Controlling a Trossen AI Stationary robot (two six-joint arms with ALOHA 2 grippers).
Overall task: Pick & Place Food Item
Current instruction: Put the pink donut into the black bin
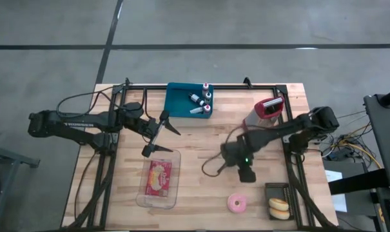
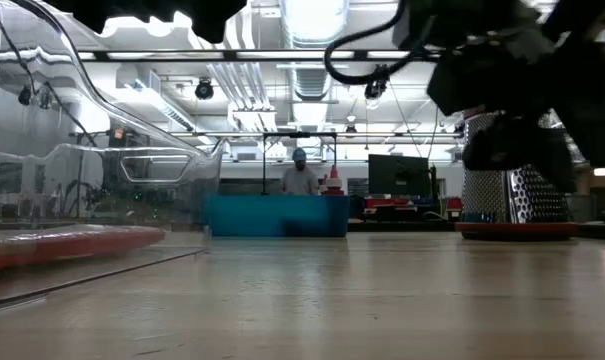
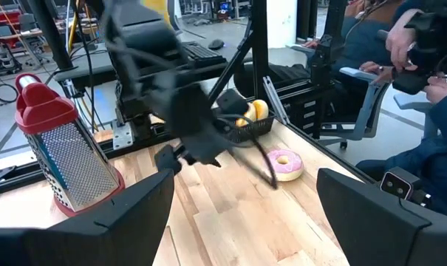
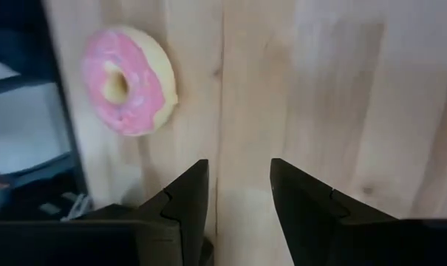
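Right now the right gripper [image 1: 247, 175] hangs over the bare table, and the pink donut [image 1: 237, 203] lies a little way past it, near the front edge. The claw is partly open and holds nothing. You can see wood between its two fingers [image 4: 186, 199] in the right wrist view, and the donut sits off to one side of them. So I think the step is the reach for the donut, and the grab has not come yet.

For the next move, the claw should line up over the donut, so one finger goes on each side. Then it should go down and squeeze softly. The donut looks soft and round, so a hard pinch could squash it. The gap looks a bit narrow for the donut, so the claw may need to open more first.

The left gripper [image 1: 161, 134] waits above the far end of the clear box [image 1: 143, 193]. Its fingers are spread wide and hold nothing.

The clear box has a flat red and yellow pack [image 1: 159, 177] in it. It may be the place for the donut, but I cannot tell. The black basket [image 1: 282, 188] at the front right corner holds two yellow donuts [image 1: 279, 206]. The blue tray [image 1: 175, 100] at the back holds a few small bottles [image 1: 200, 102]. A red-topped grater [image 1: 264, 111] stands near the right arm.
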